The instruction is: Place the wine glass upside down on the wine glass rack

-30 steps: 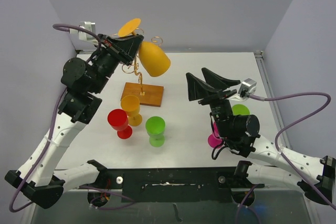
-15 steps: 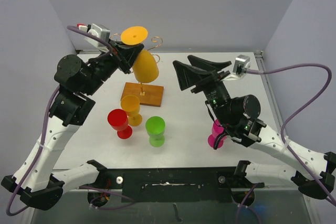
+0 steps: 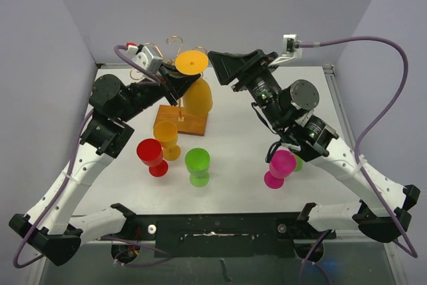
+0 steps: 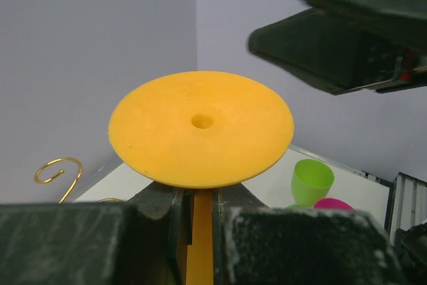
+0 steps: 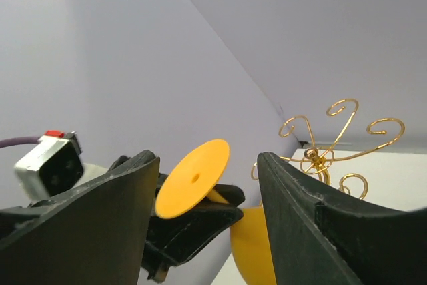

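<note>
One yellow-orange wine glass [image 3: 198,98] in the air, foot up, bowl down. Gripped at the stem by the left gripper [image 3: 180,82], clenched just beneath the round foot. Hangs close beside the gold central stem of the wine glass rack [image 3: 190,123], bowl above the brown wooden base; touching the wire or not, cannot tell. Foot apart from the curled scroll arms [image 5: 337,125], which sit to its right and farther back in the right wrist view.

Right gripper [image 3: 215,63] level with the foot and just to its right, released: jaws spread wide, nothing between them. Seen from its own camera, frames the foot between two black fingers [image 5: 100,218] without contact.

Four more goblets upright on the white table [image 3: 233,131]: red goblet [image 3: 150,153], small orange goblet [image 3: 167,133] just in front of the rack's base, green goblet [image 3: 197,161], magenta goblet [image 3: 280,165] under the right arm. Lime-green cup [image 4: 312,179] next to the magenta one in the left wrist view.
</note>
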Tool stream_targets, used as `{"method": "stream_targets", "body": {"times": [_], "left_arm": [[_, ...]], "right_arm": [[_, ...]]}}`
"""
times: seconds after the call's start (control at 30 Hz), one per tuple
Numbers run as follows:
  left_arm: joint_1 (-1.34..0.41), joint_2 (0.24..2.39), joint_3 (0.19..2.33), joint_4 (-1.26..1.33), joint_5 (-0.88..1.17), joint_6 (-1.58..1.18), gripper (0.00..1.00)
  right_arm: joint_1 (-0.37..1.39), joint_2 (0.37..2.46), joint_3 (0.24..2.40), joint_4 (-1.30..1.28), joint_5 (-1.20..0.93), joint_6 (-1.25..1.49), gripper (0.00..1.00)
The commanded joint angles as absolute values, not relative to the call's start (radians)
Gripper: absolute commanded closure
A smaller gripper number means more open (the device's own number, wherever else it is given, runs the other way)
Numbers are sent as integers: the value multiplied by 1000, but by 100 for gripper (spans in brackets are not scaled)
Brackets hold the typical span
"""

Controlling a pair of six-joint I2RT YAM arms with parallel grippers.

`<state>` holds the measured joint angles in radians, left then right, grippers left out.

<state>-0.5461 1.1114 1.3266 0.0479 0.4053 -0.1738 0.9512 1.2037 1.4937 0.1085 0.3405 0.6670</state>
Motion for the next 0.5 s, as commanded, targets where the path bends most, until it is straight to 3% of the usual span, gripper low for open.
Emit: {"method": "stream_targets", "body": {"times": [0.0, 0.2, 0.47], "left_arm": [[-546, 1089, 1321, 176, 513, -136, 100], [-546, 1084, 1294, 189, 510, -112, 100], [-546, 1068, 1283, 183, 493, -95, 100]], "right_arm": [[890, 1265, 1573, 32, 214, 813, 41], [846, 1294, 1544, 48, 103, 930, 56], [840, 1288, 1493, 65, -29, 1056, 68]]}}
